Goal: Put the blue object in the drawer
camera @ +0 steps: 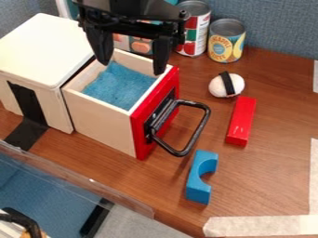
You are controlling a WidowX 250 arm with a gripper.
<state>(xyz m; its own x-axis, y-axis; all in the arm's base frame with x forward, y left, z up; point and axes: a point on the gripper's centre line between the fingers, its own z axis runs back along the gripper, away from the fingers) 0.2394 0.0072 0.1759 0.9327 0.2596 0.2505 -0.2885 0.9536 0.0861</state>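
- brown wooden table (273,176)
- white box (42,49), its red-fronted drawer (99,126) pulled open
- black tape (26,133) by the box
- two cans (197,25) (227,42) side by side, behind the drawer
- white ball (217,86) with black band
- red block (241,122), near the ball
- blue arched block (197,186), nearest the front edge
- pale tape strips (261,226) at front and right

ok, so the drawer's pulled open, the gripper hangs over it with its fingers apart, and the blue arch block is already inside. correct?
Not the block: the camera view shows the blue arch block on the table, outside the drawer. Drawer open, gripper over it, fingers apart: all correct.
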